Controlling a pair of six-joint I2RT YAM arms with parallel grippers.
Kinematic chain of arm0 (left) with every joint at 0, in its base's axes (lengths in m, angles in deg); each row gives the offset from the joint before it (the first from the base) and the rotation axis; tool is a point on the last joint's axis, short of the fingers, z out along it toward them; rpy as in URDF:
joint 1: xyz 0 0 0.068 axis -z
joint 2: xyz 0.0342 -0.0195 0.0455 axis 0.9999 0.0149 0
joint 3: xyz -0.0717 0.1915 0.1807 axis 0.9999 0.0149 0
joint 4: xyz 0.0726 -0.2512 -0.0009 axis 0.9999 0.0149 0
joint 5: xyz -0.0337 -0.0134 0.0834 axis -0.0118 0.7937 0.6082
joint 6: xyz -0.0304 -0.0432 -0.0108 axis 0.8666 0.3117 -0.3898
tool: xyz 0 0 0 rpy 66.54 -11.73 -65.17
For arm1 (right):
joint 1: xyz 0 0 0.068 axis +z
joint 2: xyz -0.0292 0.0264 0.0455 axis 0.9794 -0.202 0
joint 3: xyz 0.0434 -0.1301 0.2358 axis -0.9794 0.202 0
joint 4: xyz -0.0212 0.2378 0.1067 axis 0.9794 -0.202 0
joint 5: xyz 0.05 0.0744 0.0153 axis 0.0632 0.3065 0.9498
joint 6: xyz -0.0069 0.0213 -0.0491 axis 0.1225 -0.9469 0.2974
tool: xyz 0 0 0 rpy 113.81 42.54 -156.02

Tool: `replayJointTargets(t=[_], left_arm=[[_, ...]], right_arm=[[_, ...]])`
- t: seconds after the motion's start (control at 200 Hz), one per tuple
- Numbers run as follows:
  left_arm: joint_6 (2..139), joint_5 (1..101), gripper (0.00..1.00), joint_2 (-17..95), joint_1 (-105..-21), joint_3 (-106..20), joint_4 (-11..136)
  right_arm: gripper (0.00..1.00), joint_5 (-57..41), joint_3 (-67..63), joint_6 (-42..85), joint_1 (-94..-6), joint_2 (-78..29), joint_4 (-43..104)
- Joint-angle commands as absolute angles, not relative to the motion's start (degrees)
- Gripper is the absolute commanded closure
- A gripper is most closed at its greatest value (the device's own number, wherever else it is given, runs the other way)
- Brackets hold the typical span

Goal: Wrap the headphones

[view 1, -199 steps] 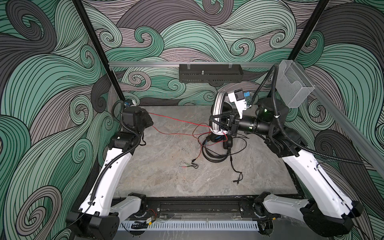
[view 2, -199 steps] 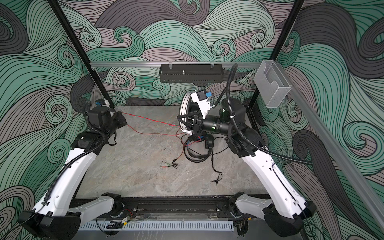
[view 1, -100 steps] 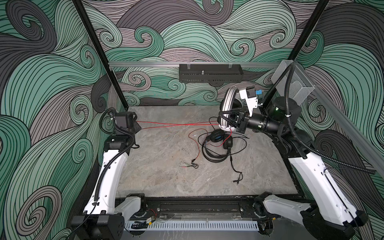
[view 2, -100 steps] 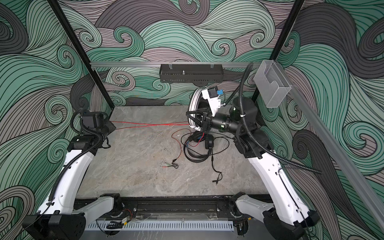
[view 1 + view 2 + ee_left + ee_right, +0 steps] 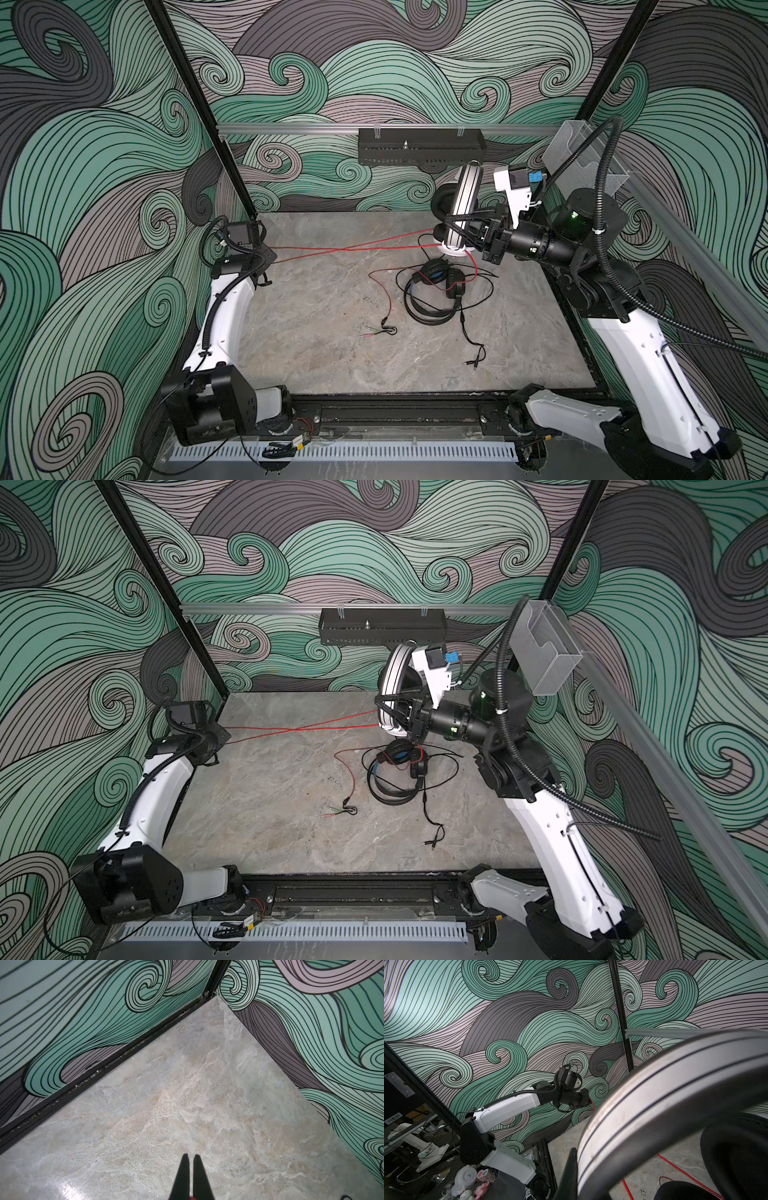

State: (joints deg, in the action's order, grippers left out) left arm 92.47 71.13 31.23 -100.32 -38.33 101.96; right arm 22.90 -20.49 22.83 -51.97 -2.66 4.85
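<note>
Grey marbled stone forms the desk (image 5: 316, 365), which is enclosed by walls (image 5: 374, 62) printed with green and grey swirls. White headphones (image 5: 467, 195) are held upright over the far right part of the desk, clear of the surface, with the headband on edge and a black ear pad behind it. The headband is gripped by the right hand (image 5: 455, 226), whose jaws are drawn almost together on it. In the right wrist view the band fills much of the frame, and one dark finger (image 5: 571, 1167) is pressed against its edge.

From the lower ear cup a red cord (image 5: 353, 248) is stretched taut in two strands above the desk to the left hand (image 5: 270, 255) at the far left edge. In the left wrist view that hand is seen closed to a thin slit, and a speck of red is pinched at the base of the fingers (image 5: 182, 1178). A slack length of the red cord lies on the desk and ends in plugs (image 5: 380, 331) near the middle.

Black headphones (image 5: 455, 286) with blue accents lie flat on the desk just in front of the raised headset, apart from both hands. A black cord (image 5: 467, 332) is looped around them and trails toward the front edge. A black rack (image 5: 419, 151) is hung on the back rail, and a clear bin (image 5: 582, 162) is fixed at the right rear.
</note>
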Motion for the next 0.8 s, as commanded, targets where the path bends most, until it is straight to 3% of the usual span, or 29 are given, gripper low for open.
replayJointTargets(t=[0.0,0.24,0.365,0.445,0.51,0.565,0.73,0.796], left_arm=[[94.7,66.5,1.00,31.1,-104.5,-36.6,102.1],[95.4,54.8,1.00,34.9,-109.4,-32.0,99.5],[89.3,49.9,0.44,36.4,-102.9,-36.5,101.9],[84.3,49.8,0.24,33.9,-96.8,-36.8,101.6],[81.5,48.7,0.14,30.2,-93.2,-35.0,100.0],[79.2,46.8,0.10,26.7,-90.3,-32.8,98.0],[70.2,32.9,0.11,17.0,-82.0,-26.7,93.7],[68.8,34.9,0.13,12.7,-76.7,-25.8,92.5]], right_arm=[[1.00,21.7,-23.3,23.9,-52.9,-2.0,10.5],[1.00,21.7,-24.0,22.3,-53.5,-2.8,12.3],[1.00,21.1,-22.3,21.3,-53.5,-3.6,12.1],[1.00,20.1,-22.5,21.0,-53.5,-4.5,10.4],[1.00,19.2,-22.4,21.5,-53.5,-4.8,9.2],[1.00,18.2,-22.0,21.6,-53.5,-4.8,9.2],[1.00,17.6,-22.6,22.3,-53.5,-5.8,6.4],[1.00,17.6,-22.6,22.1,-53.5,-6.0,6.6]])
